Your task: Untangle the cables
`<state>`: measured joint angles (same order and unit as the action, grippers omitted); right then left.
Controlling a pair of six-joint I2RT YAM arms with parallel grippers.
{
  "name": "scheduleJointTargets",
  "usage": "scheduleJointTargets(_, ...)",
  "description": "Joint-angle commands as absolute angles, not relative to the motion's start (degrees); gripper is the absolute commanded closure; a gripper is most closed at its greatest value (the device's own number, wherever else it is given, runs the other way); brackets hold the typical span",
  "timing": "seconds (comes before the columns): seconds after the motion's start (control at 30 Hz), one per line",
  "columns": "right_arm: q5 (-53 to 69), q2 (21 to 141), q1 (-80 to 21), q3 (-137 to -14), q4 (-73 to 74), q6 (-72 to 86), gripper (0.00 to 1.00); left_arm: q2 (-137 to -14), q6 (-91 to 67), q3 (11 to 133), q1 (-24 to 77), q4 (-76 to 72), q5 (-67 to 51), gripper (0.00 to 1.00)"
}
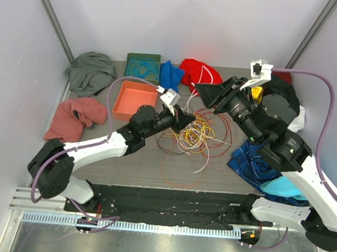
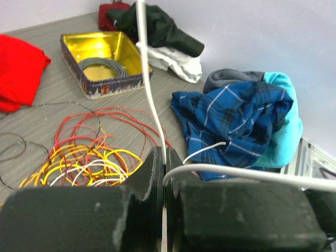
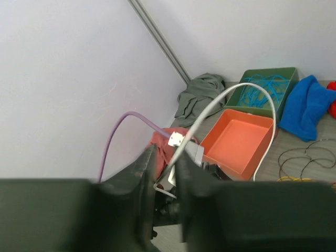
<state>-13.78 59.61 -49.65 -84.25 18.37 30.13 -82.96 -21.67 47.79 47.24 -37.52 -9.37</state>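
Observation:
A tangle of yellow, red, orange, white and dark cables (image 1: 194, 134) lies mid-table, and shows low left in the left wrist view (image 2: 89, 157). My left gripper (image 1: 187, 119) hovers at the tangle's left edge, its jaws (image 2: 165, 157) shut on a white cable (image 2: 149, 89). That cable rises away from the jaws and also bends off to the right. My right gripper (image 1: 202, 92) hangs just behind the tangle. Its jaws (image 3: 165, 157) stand slightly apart, with the white cable (image 3: 220, 102) running loosely through the gap.
An orange tray (image 1: 129, 99) and a green tray (image 1: 142, 66) holding blue cables stand back left. A gold tin (image 2: 100, 63) sits back right. Garments ring the table: grey (image 1: 90, 72), pinkish red (image 1: 75, 115), blue (image 1: 172, 74), red (image 1: 200, 70) and blue plaid (image 1: 254, 163).

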Motion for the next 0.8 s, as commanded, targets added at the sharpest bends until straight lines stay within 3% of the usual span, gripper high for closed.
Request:
scheduleJointTargets(0.0, -18.7, 56.69, -49.75, -82.62, 18.45, 28.39, 0.4, -76.12, -18.82, 58.07, 47.37, -20.98, -12.47, 1.0)
scheduleJointTargets(0.03, -19.68, 56.43, -49.66, -82.27, 18.98, 27.78, 0.33, -75.94, -17.76, 61.14, 47.37, -7.69, -12.83, 1.0)
scheduleJointTargets(0.1, -22.31, 55.2, -49.75, -80.61, 20.29, 27.42, 0.22, -76.37, -15.57, 69.49, 47.29, 3.9, -12.92, 1.0)
scheduleJointTargets(0.2, -26.71, 53.79, -49.75, -77.62, 21.18, 27.16, 0.14, -76.47, -14.94, 74.6, 47.29, 19.57, -12.83, 1.0)
scheduleJointTargets(0.5, -30.94, 50.89, -49.66, -70.23, 21.62, 27.33, 0.1, -70.23, -16.7, 74.61, 46.76, 30.05, -4.67, 1.0)
scheduleJointTargets(0.77, -32.43, 46.68, -49.75, -65.14, 21.53, 27.25, 0.1, -77.42, -19.85, 83.66, 39.47, 38.14, 1.74, 1.0)
